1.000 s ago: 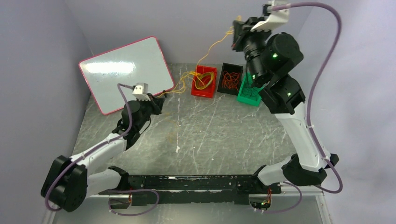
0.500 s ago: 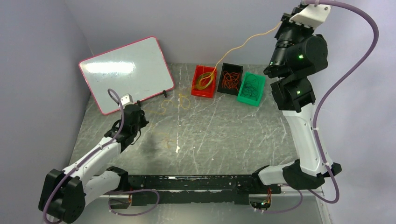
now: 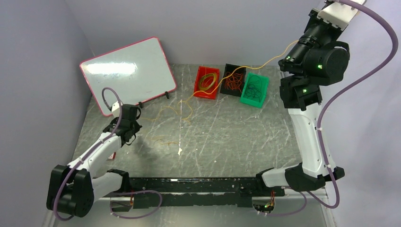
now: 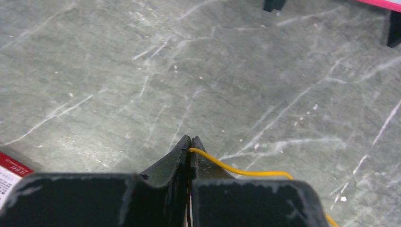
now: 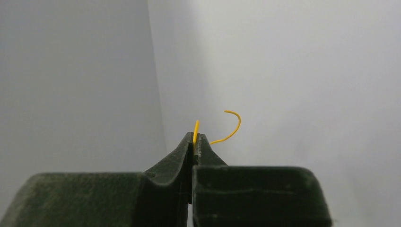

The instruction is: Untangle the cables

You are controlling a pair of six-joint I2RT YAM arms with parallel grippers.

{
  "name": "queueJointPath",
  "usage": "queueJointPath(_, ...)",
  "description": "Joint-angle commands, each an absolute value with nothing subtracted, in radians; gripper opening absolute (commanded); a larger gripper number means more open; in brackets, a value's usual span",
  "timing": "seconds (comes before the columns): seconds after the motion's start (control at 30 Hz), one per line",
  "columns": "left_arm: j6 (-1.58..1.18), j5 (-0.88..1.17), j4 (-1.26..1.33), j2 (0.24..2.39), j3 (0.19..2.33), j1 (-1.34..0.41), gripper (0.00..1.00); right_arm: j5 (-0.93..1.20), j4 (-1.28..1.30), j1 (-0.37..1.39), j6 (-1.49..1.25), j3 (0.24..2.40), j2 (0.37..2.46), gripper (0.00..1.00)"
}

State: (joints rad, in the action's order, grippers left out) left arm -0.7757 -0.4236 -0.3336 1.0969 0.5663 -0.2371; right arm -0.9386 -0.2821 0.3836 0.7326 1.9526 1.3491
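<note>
Grey marbled table, pale walls behind. At far left, propped pink-framed whiteboard. Just below it, left gripper low over the table, jaws pressed together on a yellow cable. Trails rightward in loose bends, crosses the red tray of yellow loops, climbs off the surface. Next, black tray with orange-red cables, then green tray with dark cables. High at right, right gripper, jaws closed on yellow cable, short tip curling free.

Cables in a row of bins at the table's back, whiteboard leftward.
</note>
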Motion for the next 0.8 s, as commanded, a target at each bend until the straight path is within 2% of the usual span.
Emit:
queueJointPath(0.0,-0.786,-0.443,-0.378,1.093,0.598,-0.190,0.07,-0.947,-0.372,0.357,0.826,1.992,1.367,0.00)
queueJointPath(0.53,-0.818,-0.339,-0.379,1.134,0.567,0.000,0.07,-0.909,-0.485,0.300,0.929,2.046,1.401,0.00)
queueJointPath(0.77,-0.697,-0.192,-0.276,1.084,0.580,-0.013,0.07,-0.809,-0.215,0.298,0.696,2.047,1.383,0.00)
